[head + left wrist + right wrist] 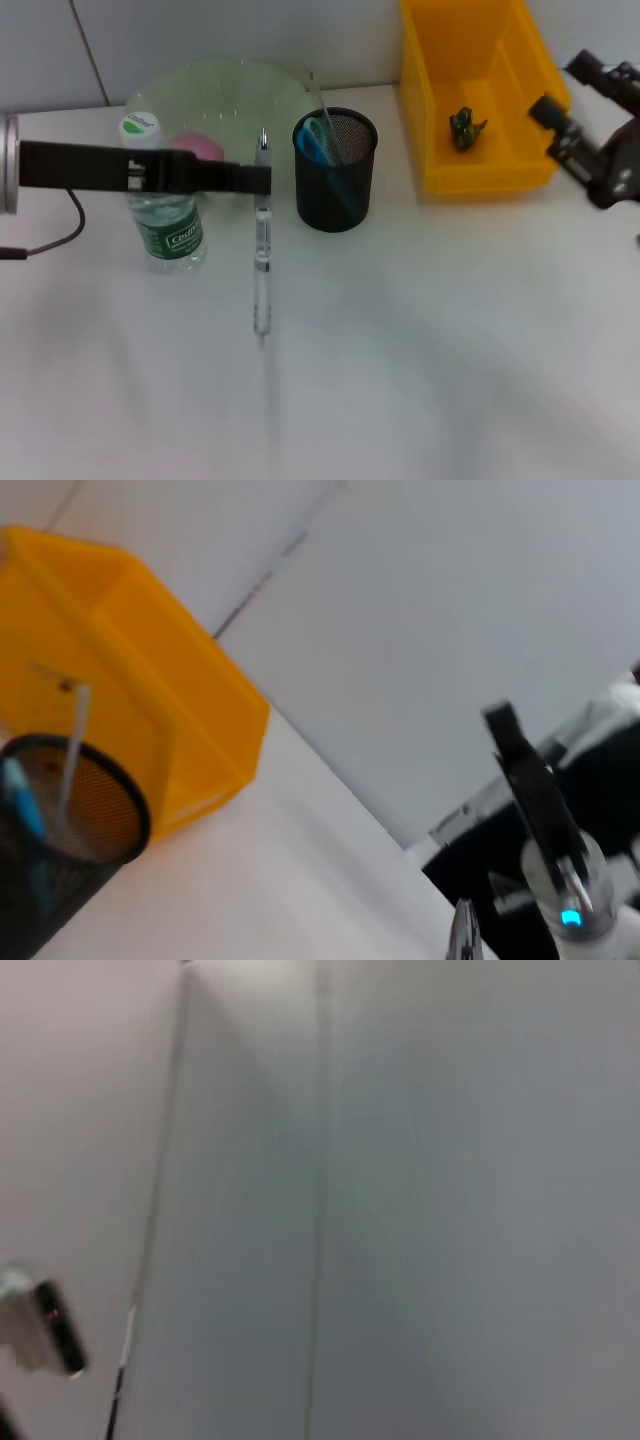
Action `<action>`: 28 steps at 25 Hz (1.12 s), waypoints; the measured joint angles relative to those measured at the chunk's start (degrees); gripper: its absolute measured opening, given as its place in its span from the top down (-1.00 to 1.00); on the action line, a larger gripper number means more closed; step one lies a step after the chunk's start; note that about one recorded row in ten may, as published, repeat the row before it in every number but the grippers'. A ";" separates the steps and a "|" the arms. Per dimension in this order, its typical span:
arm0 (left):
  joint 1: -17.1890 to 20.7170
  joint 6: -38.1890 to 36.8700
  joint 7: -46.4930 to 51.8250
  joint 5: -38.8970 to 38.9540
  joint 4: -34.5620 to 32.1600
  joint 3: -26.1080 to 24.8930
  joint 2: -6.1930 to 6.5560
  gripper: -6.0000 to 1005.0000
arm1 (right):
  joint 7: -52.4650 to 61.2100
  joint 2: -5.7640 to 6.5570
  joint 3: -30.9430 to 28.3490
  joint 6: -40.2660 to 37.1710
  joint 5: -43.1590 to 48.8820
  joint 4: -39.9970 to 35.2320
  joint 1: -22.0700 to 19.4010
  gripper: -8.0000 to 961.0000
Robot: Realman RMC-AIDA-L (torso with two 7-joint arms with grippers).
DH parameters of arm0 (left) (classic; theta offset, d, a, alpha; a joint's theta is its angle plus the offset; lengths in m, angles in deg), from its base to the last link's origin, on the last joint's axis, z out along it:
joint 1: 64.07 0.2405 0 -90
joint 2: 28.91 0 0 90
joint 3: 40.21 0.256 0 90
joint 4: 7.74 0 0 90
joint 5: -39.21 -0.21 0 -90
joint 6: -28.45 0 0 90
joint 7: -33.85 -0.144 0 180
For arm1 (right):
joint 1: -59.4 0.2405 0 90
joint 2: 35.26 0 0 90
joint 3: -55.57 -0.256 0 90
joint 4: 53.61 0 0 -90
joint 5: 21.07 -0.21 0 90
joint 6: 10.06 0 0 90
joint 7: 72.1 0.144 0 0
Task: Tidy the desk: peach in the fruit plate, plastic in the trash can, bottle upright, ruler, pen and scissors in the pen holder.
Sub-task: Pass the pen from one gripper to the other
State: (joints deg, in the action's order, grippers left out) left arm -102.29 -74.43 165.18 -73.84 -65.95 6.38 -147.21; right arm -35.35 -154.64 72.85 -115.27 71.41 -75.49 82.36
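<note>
1. The left arm reaches in level from the left edge of the head view, crossing in front of the bottle (167,215), and its left gripper (262,180) is clamped on the pen (262,240) near the pen's upper end.
2. The pen hangs upright in that grip, tip up, lower end above the bare desk (400,380), just left of the pen holder (335,172) and apart from it.
3. The black mesh pen holder has blue-handled scissors (318,140) and a clear ruler (322,110) standing in it.
4. Behind the arm, the bottle stands upright with its white cap on; the pink peach (197,146) sits in the pale green fruit plate (230,90).
5. The yellow trash can (480,100) at back right holds a dark green scrap of plastic (465,128).
6. The right gripper (585,110) is up at the far right, beside the can; I cannot tell how its fingers stand.
</note>
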 joint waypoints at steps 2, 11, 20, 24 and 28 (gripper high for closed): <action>-0.33 2.57 8.13 -0.51 0.03 0.32 0.14 0.69 | -7.37 -0.05 2.22 -0.54 -0.08 1.27 0.36 -0.10; -1.27 3.71 20.20 -1.87 -0.55 0.35 0.53 0.69 | -45.31 0.00 7.43 -1.06 0.22 8.44 1.55 -0.10; 0.36 4.55 24.32 1.34 3.16 0.79 -0.42 0.68 | -63.23 -0.10 10.12 -1.39 0.24 12.67 1.08 -0.10; 0.48 5.39 25.33 1.87 5.23 1.02 -0.35 0.68 | -70.72 -0.11 12.77 -1.11 0.23 13.80 0.53 -0.10; 0.32 5.62 28.18 1.76 6.59 2.44 -0.21 0.67 | -78.05 -0.06 16.07 -0.39 0.24 14.69 0.32 -0.10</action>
State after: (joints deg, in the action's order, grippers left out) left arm -101.97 -68.80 193.36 -72.07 -59.36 8.81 -147.42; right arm -113.41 -154.70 88.91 -115.66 71.65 -60.80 82.68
